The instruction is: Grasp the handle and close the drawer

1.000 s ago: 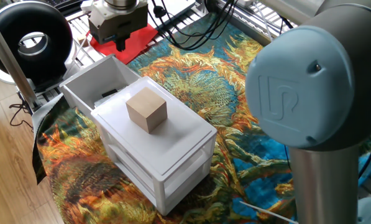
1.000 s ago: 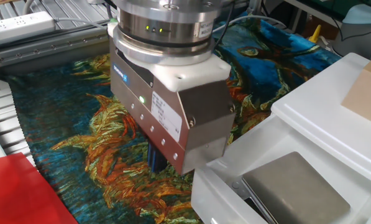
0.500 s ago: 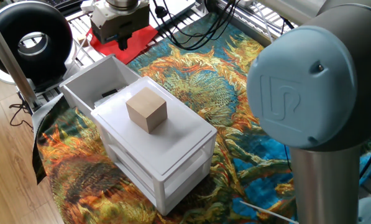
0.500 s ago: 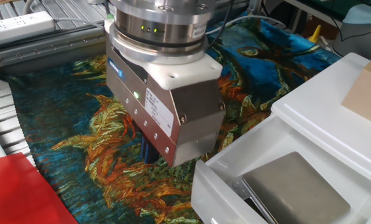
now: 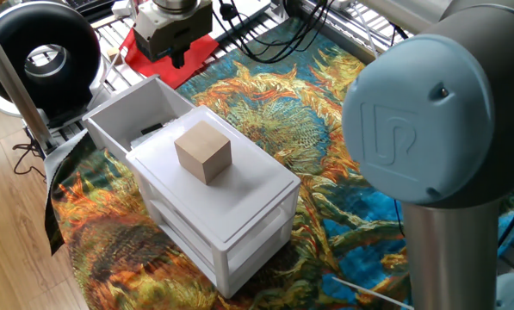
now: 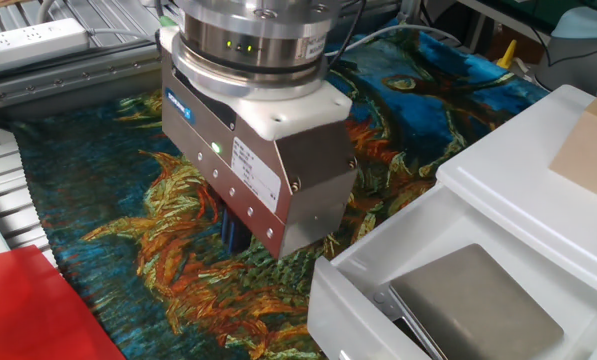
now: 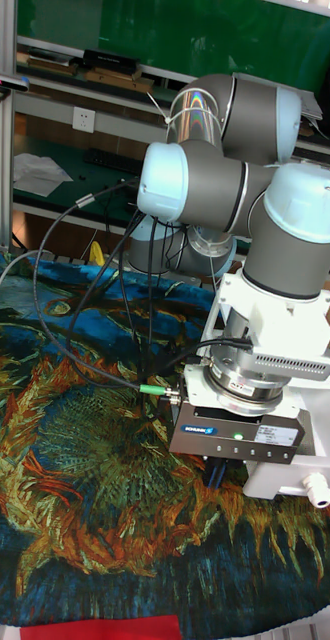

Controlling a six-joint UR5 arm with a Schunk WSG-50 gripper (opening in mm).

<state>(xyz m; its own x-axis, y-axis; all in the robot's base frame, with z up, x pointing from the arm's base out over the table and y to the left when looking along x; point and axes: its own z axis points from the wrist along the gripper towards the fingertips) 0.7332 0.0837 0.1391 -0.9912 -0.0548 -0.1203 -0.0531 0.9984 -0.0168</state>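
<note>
The white cabinet [image 5: 231, 202] stands mid-table with its top drawer [image 5: 127, 112] pulled out, showing a grey flat object [image 6: 473, 300] inside. The drawer's front corner [image 6: 323, 275] lies just right of my gripper [image 6: 234, 228]. In one fixed view my gripper [image 5: 177, 58] hangs beyond the drawer's front wall, apart from it. Its dark fingers [image 7: 217, 470] point down, close together, with nothing between them. I cannot make out the handle. A tan wooden cube [image 5: 203, 151] rests on the cabinet top.
A patterned cloth [image 5: 325, 112] covers the table. A red sheet [image 5: 149, 52] and black cables [image 5: 265, 43] lie behind the gripper. A black round device [image 5: 41, 56] stands at the far left. A wire rack [image 6: 68, 70] borders the cloth.
The gripper has shifted a little away from the drawer's front corner, leftward in the other fixed view. The drawer and the cube have not moved.
</note>
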